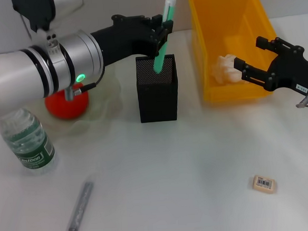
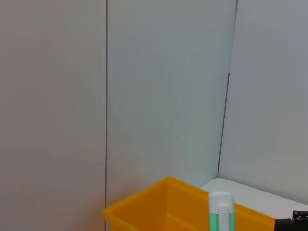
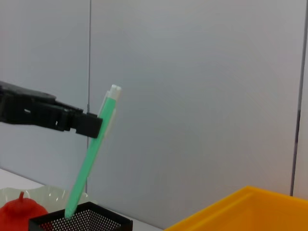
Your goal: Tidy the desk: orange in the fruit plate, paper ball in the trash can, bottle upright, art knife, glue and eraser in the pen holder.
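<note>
Currently your left gripper has its jaws clamped on the green glue stick, tilted so its lower end drops into the pen holder. Right gripper hovers, jaws spread, at the trash can holding one paper ball. One eraser, one art knife lie near the counter's front edge.

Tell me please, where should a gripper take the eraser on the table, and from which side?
Probably from straight above. The eraser lies flat on the table, a small low block with free space around it, so fingers should close across its shorter width, at the middle.
</note>
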`<state>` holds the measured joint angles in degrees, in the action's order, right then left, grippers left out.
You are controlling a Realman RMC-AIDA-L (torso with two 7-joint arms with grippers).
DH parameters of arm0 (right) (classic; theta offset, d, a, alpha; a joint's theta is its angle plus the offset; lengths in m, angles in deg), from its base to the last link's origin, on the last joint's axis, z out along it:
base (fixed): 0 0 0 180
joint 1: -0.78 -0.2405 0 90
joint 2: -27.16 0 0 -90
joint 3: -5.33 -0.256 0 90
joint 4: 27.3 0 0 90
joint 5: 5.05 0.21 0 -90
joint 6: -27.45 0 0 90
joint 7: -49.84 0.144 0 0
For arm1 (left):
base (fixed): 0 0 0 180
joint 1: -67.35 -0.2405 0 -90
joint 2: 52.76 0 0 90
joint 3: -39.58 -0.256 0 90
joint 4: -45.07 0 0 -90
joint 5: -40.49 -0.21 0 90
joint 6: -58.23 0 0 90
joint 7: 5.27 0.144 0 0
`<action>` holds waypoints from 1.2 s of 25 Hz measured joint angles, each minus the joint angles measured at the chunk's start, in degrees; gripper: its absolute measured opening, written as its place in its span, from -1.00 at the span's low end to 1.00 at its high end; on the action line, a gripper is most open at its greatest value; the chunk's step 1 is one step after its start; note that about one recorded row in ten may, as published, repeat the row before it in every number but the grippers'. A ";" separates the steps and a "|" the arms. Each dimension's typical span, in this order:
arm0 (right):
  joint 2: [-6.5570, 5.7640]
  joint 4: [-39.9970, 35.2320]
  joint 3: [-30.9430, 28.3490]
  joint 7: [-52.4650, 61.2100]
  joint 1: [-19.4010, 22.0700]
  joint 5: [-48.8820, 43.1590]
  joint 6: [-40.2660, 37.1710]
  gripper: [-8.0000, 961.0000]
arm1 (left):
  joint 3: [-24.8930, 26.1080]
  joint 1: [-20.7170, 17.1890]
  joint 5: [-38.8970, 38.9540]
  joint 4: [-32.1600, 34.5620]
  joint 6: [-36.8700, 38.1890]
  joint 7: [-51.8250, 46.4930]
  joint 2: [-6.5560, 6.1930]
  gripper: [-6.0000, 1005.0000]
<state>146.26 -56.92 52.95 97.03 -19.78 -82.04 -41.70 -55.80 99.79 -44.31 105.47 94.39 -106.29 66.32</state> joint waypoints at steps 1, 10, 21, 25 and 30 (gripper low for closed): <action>0.00 0.00 0.01 0.01 0.00 0.00 -0.02 0.60 | -0.88 -0.07 1.19 -0.73 -1.10 1.61 0.06 -0.62; 0.00 0.00 0.13 0.01 0.17 0.00 -0.10 0.60 | -4.26 -0.41 4.84 -1.38 -4.62 6.75 0.10 -0.62; 0.06 0.00 0.11 0.01 0.18 0.00 -0.20 0.60 | -5.56 -0.81 14.06 -5.13 -6.01 15.85 0.10 -0.62; 0.08 -0.01 0.11 0.26 0.37 0.00 -0.68 0.60 | -5.56 -0.81 16.20 -6.05 -5.91 17.76 0.10 -0.62; 0.09 -0.16 0.11 0.58 0.53 0.00 -0.80 0.60 | -5.56 -0.45 17.32 -7.73 -6.01 18.56 0.10 -0.62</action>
<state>146.34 -57.09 53.05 97.61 -19.25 -82.04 -42.51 -61.36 99.35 -26.99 97.74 88.37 -87.74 66.42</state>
